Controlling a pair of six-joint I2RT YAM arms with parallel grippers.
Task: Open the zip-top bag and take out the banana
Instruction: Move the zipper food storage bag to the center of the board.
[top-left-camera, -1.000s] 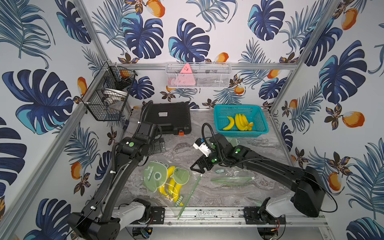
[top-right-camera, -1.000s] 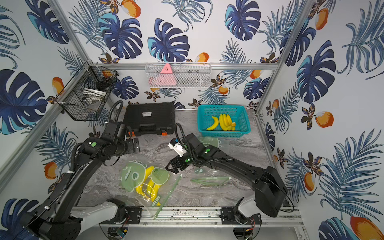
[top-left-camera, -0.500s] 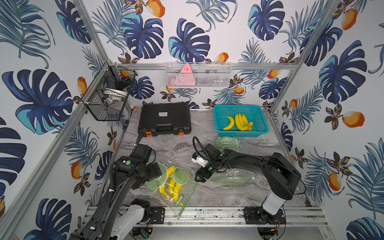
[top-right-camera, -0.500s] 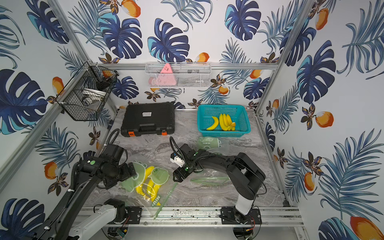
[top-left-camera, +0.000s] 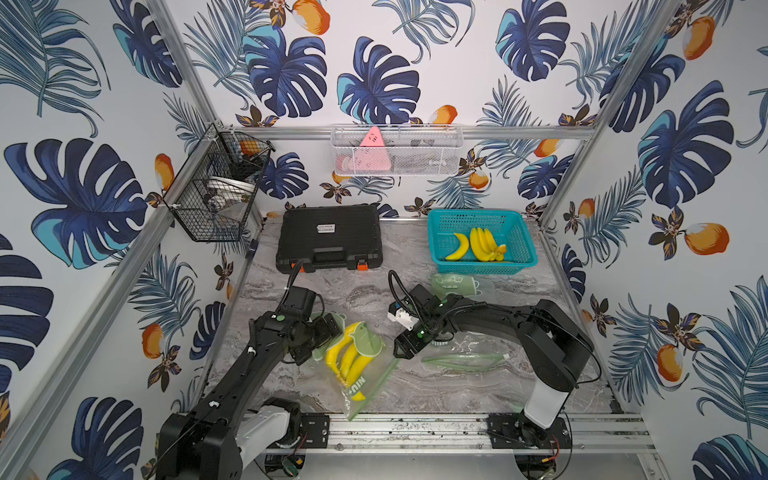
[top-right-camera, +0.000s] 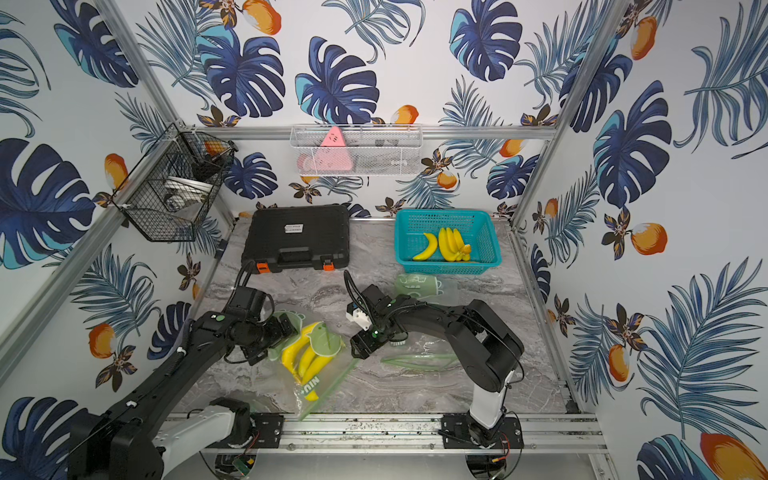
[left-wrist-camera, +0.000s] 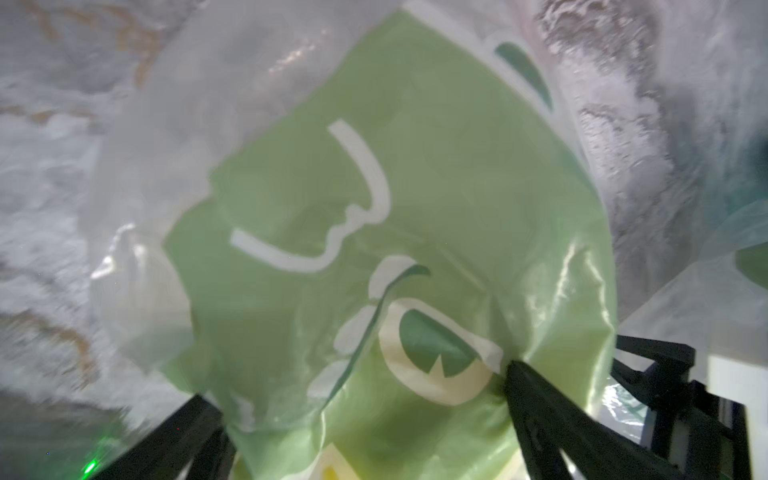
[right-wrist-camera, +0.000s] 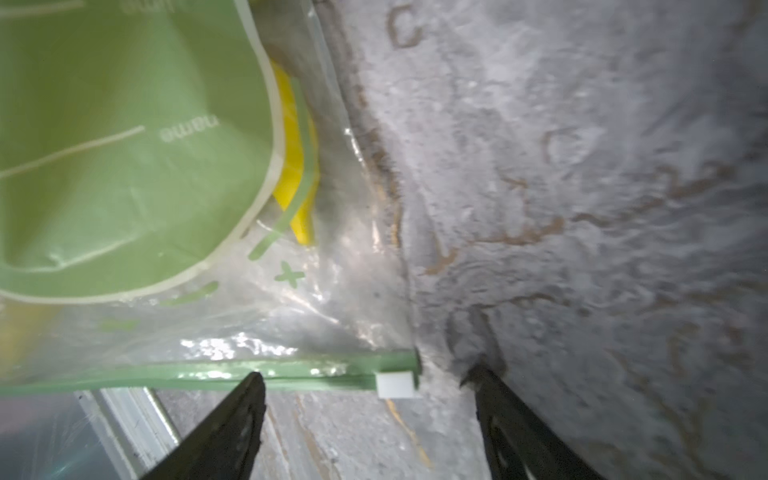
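Both grippers have come down to the bag (top-left-camera: 365, 376) since a second ago, when the left arm hung back near the black case (top-left-camera: 328, 237). We see the left gripper (left-wrist-camera: 355, 386) spread wide, its fingers (left-wrist-camera: 536, 415) astride the bag's green-printed end without pinching it. The right gripper (right-wrist-camera: 365, 374) stands open as well, fingers (right-wrist-camera: 232, 428) either side of the white slider (right-wrist-camera: 395, 385) at the end of the green zip strip (right-wrist-camera: 208, 370). The bag lies flat on the marble table (top-left-camera: 415, 395), bananas (top-left-camera: 345, 357) showing yellow inside. An empty bag (top-left-camera: 461, 361) lies just beside the right arm. At the back, a teal basket (top-left-camera: 523, 249) holds more bananas.
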